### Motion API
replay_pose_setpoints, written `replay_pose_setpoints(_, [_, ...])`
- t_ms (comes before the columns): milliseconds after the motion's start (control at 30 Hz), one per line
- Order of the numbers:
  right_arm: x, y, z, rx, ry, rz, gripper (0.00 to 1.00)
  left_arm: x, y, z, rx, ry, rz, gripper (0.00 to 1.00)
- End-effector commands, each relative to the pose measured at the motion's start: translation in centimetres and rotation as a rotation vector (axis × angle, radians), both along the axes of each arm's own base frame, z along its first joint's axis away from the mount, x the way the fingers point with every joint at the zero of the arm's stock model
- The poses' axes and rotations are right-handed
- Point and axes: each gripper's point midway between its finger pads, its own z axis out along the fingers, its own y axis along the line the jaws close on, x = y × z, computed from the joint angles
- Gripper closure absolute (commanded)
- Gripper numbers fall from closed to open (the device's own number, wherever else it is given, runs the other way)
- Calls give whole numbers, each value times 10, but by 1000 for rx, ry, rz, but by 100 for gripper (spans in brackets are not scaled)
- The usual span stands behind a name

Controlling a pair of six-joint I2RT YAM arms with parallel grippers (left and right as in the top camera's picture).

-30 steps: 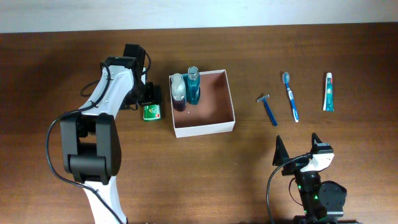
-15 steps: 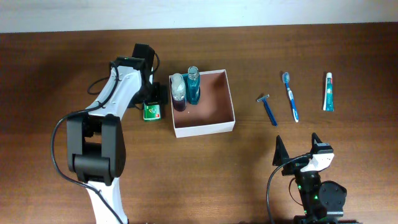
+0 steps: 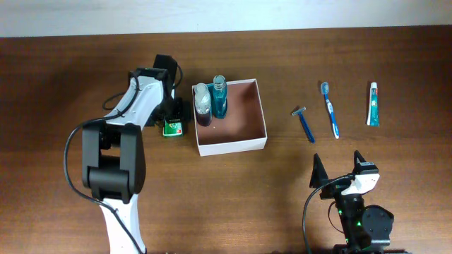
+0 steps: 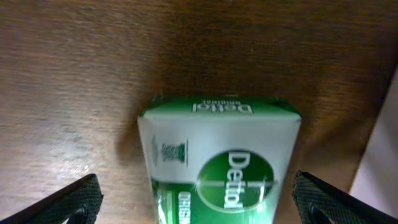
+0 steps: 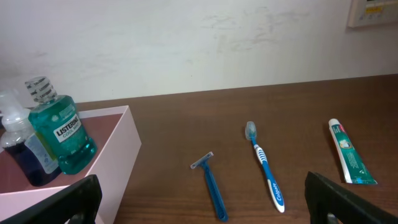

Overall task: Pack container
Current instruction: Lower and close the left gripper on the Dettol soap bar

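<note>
Right, your desk (image 3: 212, 204) carries the container (image 3: 233, 146) near its middle, white walls and a reddish-brown inside. Your left claw (image 4: 199, 199) hangs spread wide over a green soap box (image 4: 217, 155) just left of the container. Your right claw (image 5: 208, 202) gapes apart, holding nothing. A teal bottle (image 3: 219, 99) and a purple bottle (image 3: 203, 106) stand against the container's left wall. A toothbrush (image 3: 330, 109), razor (image 3: 304, 123) and toothpaste (image 3: 372, 104) lie well to its right.
</note>
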Motion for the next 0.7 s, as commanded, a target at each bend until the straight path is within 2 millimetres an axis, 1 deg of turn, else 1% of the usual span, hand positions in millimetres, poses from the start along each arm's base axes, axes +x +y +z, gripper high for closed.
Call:
replay_pose_setpoints(0, [0, 0, -2, -6, 0, 5, 1, 0, 6, -4, 3, 5, 23, 1])
replay_pose_setpoints(133, [0, 0, -2, -6, 0, 5, 1, 0, 11, -5, -12, 11, 47, 1])
replay_pose_setpoints(400, [0, 0, -2, -6, 0, 5, 1, 1, 11, -6, -20, 6, 49, 2])
replay_pose_setpoints(433, [0, 0, -2, -6, 0, 5, 2, 2, 11, -6, -20, 4, 49, 4])
replay_pose_setpoints(667, [0, 0, -2, -6, 0, 5, 1, 2, 10, -8, -20, 7, 49, 10])
